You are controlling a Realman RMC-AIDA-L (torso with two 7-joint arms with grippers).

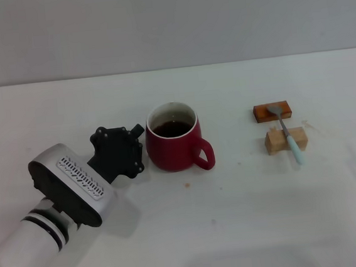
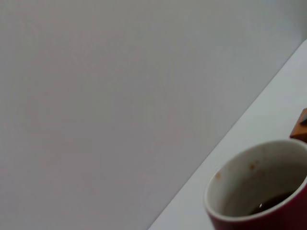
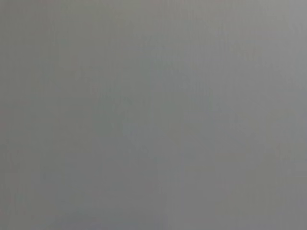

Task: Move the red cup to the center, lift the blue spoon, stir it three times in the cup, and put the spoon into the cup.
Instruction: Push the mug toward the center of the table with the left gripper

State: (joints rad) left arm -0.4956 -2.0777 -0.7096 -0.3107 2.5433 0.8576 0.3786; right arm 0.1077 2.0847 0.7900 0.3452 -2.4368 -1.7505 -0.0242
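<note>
Now: left gripper [image 1: 135, 151] just beside cup [image 1: 174, 145], on side opposite handle; finger state can't tell. Spoon [image 1: 287, 132] lies across two blocks [image 1: 286, 139], well right of cup, right arm unseen.

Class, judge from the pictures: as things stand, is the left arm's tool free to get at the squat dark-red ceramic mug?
Probably yes. The left tool sits right beside the squat dark-red ceramic mug, on the side away from its loop handle, with nothing between them. The pale-blue-handled spoon on its blocks lies well off the other way.
</note>
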